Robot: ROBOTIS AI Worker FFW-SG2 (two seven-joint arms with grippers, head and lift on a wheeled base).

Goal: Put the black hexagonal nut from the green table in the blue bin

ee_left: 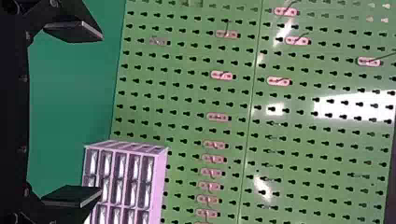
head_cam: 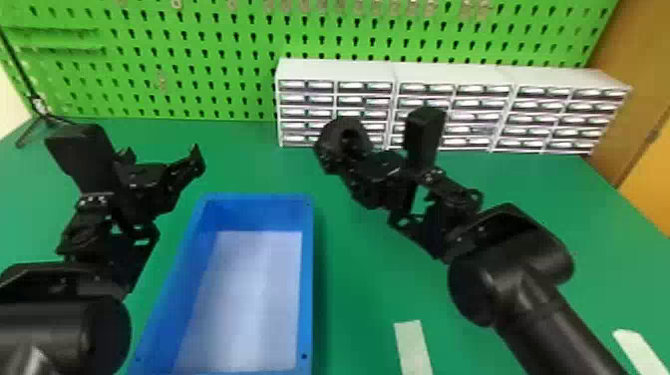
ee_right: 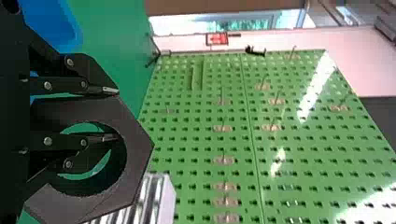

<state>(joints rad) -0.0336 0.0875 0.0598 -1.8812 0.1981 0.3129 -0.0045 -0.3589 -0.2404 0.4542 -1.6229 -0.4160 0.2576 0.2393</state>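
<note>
The blue bin [head_cam: 307,279] lies on the green table [head_cam: 558,199], and I take it as the point from which I tell the other places. The black hexagonal nut [head_cam: 327,139] is beyond the far right corner of the bin, up in the air and well apart from the bin's wall. It is in the right gripper [head_cam: 369,167], which pinches one side of its ring: in the right wrist view, one finger [ee_right: 103,90] lies along the outer side of the nut, and the other finger [ee_right: 106,137] is inside the round hole. The left gripper [head_cam: 163,158] is at the left of the bin's far end, with its two fingers spread wide from each other. Behind the bin and to its right stand the white drawer cabinets [head_cam: 339,70], and farther behind rises the green pegboard [head_cam: 199,40]. To the right of the bin, on the table, there is one pale strip [head_cam: 414,349] near it and a second pale strip [head_cam: 640,351] well apart from it. A thin black stand [head_cam: 37,107] is far behind the bin, to the left.
</note>
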